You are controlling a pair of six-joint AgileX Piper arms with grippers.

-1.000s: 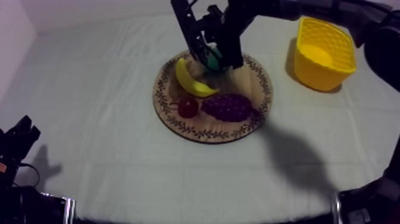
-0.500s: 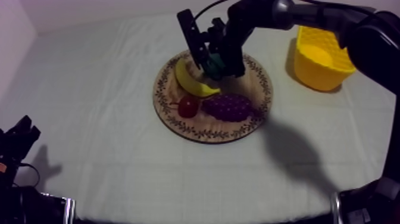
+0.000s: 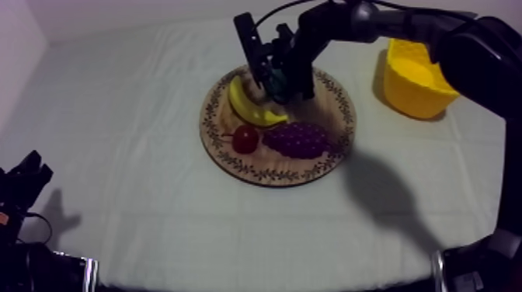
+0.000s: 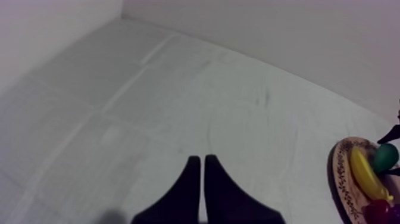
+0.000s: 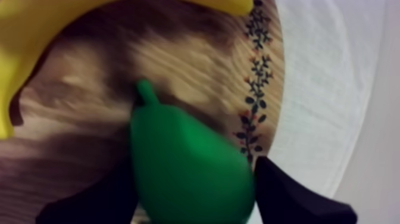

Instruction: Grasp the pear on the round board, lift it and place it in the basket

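The right gripper [image 3: 276,84] comes in from the far right. It sits low over the far part of the round wooden board with a patterned rim [image 3: 273,175]. Its two black fingers [image 5: 297,199] are one on each side of the green toy pear [image 5: 190,170] and they touch it. So this claw is closed round the pear and holds it. The pear lies on the wood, close to the rim. Its little stem points away from the fingers.

A long yellow toy banana [image 3: 252,107] lies on the left part of the board, just beside the pear. On the near part of the board there is a small red fruit [image 3: 245,140]. A dark purple bunch of toy grapes [image 3: 299,140] lies just to the right of it.

The yellow basket [image 3: 419,97] stands at the far right on the grey-white cloth [image 3: 155,93]. It is apart from the board.

The left gripper [image 3: 27,177] rests at the near left, well apart from the board and the fruit. Its fingers lie together in a narrow wedge over bare cloth, and there is nothing between them.
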